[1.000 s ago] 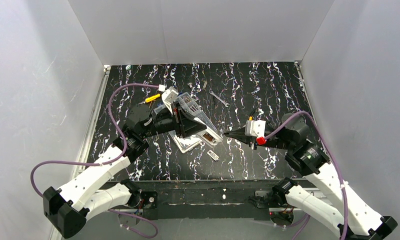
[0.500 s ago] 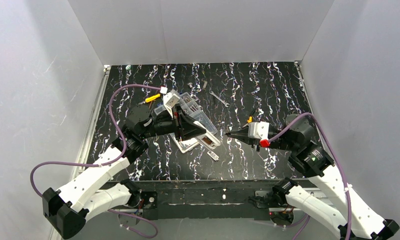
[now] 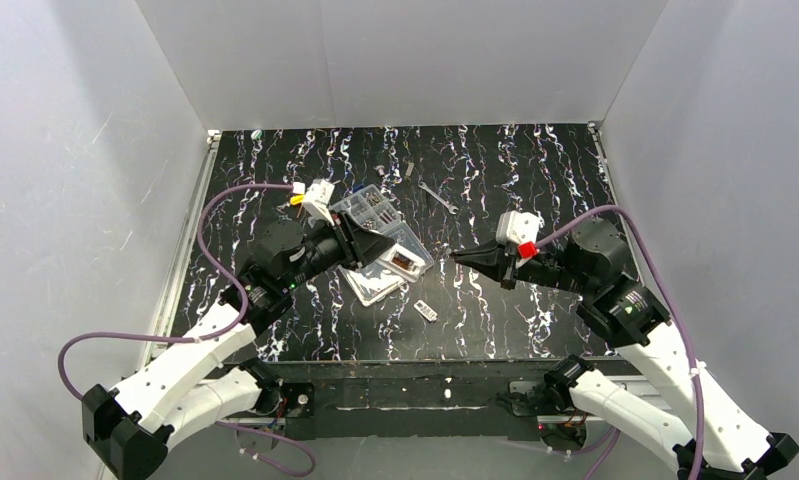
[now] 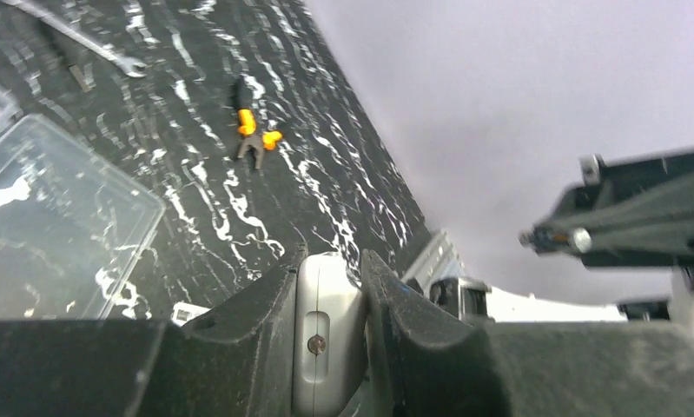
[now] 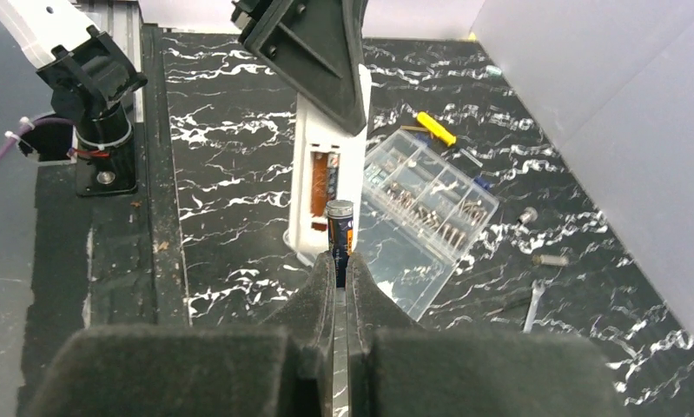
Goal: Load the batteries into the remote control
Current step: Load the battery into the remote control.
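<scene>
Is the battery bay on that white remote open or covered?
Open. In the right wrist view the bay of the remote control lies bare, uncovered, facing the battery in the right gripper.

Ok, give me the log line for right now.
left gripper: shut on remote control | compartment: open, facing right gripper | right gripper: shut on battery | battery: near compartment, not yet inserted
</scene>
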Robot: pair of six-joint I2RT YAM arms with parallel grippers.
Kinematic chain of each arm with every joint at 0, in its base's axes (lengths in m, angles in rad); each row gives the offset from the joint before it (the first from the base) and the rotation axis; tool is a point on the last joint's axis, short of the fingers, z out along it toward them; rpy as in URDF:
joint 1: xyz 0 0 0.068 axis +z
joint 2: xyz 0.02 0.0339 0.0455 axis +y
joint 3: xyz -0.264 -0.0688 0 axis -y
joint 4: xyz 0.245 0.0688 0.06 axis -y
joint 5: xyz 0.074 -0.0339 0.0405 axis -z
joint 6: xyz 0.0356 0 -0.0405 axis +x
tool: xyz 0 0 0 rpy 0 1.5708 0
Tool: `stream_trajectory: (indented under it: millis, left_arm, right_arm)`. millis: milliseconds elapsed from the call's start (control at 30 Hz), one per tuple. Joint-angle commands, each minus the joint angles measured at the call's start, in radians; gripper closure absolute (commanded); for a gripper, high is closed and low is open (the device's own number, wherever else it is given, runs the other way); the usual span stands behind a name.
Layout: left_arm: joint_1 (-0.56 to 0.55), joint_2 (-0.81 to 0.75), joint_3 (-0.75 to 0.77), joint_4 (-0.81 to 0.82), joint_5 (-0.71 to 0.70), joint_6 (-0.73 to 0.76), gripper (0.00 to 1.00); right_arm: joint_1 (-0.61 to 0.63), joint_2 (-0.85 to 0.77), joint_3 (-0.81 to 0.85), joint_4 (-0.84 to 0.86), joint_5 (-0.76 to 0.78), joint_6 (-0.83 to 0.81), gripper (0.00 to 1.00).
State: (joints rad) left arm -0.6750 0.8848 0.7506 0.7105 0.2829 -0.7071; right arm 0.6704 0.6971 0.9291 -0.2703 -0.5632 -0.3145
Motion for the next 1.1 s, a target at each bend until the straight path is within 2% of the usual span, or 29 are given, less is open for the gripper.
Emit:
stream_trajectory:
  millis: [0,100,233,433,533,733,900,1067]
  left_arm:
    - [0.005,-0.024,0.026,-0.041,-0.205,-0.16,1.0]
    - [0.005,0.0,0.05,-0.067,-0.203,-0.214,1.0]
    - [0.006,0.058,0.039,0.098,-0.108,-0.267,1.0]
    - [0.005,0.17,-0.003,0.313,-0.063,-0.444,1.0]
    - [0.006,0.218,0.0,0.367,-0.034,-0.514,1.0]
    - [-0.001,0.272,0.038,0.381,0.075,-0.538,1.0]
    - [-0.014,0.317,0.016,0.418,0.108,-0.565,1.0]
    - [-0.036,0.375,0.025,0.481,0.149,-0.588,1.0]
  right_arm:
    - [0.003,-0.001,0.057,-0.06,0.047,0.085,0.99]
    - [0.003,0.009,0.101,-0.107,0.072,0.111,0.99]
    - [0.003,0.083,0.228,-0.262,0.101,0.107,0.99]
    - [0.003,0.338,0.577,-0.733,0.104,0.038,0.99]
    - [0.004,0.422,0.689,-0.86,0.05,0.015,0.99]
    - [0.005,0.456,0.714,-0.878,0.062,0.091,0.99]
    - [0.006,0.494,0.702,-0.915,0.048,0.107,0.99]
    - [0.009,0.512,0.647,-0.91,0.101,0.146,0.99]
